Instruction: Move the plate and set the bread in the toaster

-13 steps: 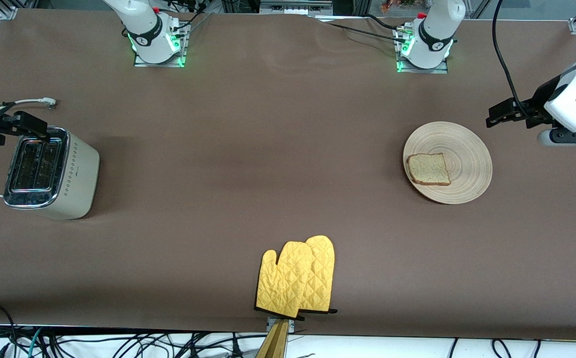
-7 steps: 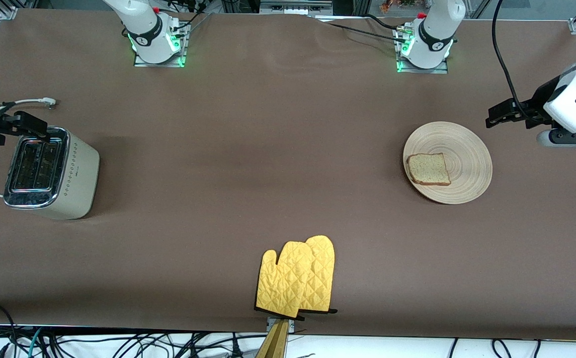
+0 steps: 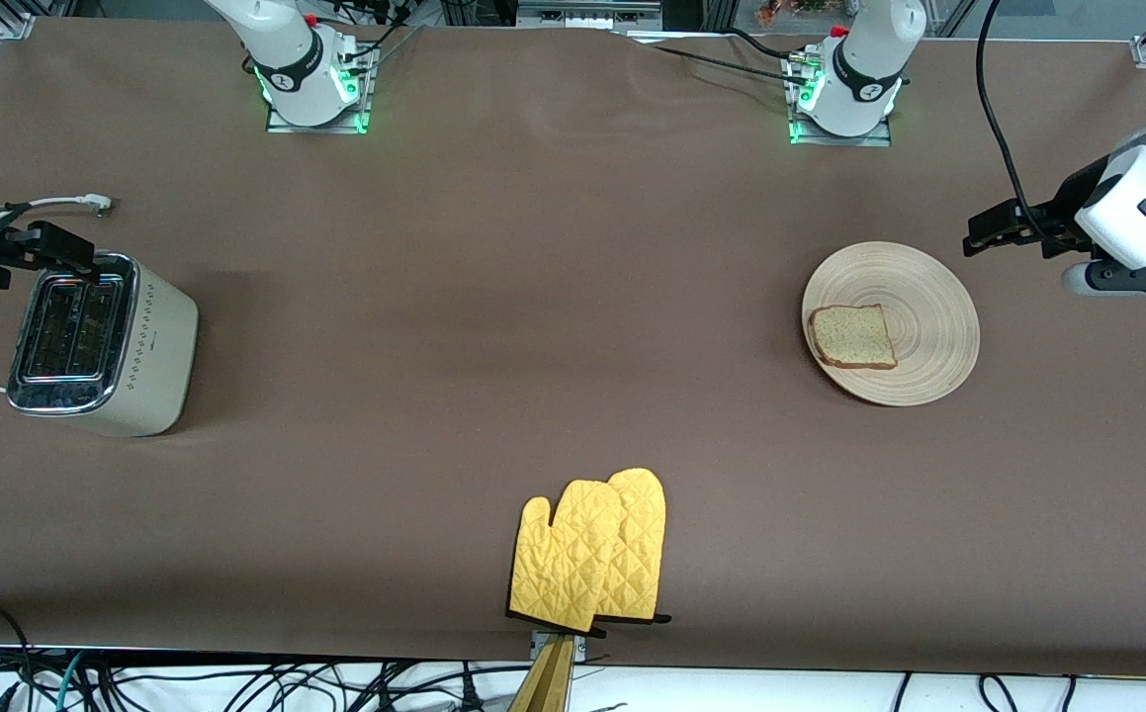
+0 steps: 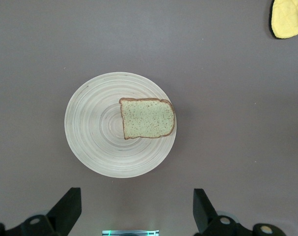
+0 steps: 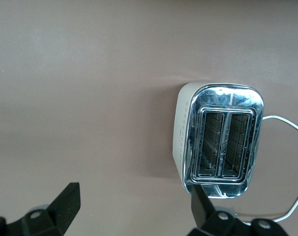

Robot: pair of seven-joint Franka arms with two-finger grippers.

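Oven mitts [image 3: 589, 555] lay at the worktop [image 3: 493, 326] edge nearest the camera. Bread [image 3: 852, 336] sat on the plate [image 3: 928, 297] toward the left arm's end; toaster [image 3: 98, 341] stood at the right arm's end. Left claw [image 4: 136, 209] hung near the plate, fingers apart, empty. Right claw [image 5: 134, 204] hung beside the toaster, fingers apart, empty.

Robot lab — bolted arm bases [image 3: 313, 94], cables [image 3: 236, 687]

Brown-covered table [image 3: 553, 297]
On it: cream-white chrome-topped toaster [image 3: 103, 343], round light-wood plate [image 3: 928, 326], pair of yellow quilted oven mitts [image 3: 592, 554].
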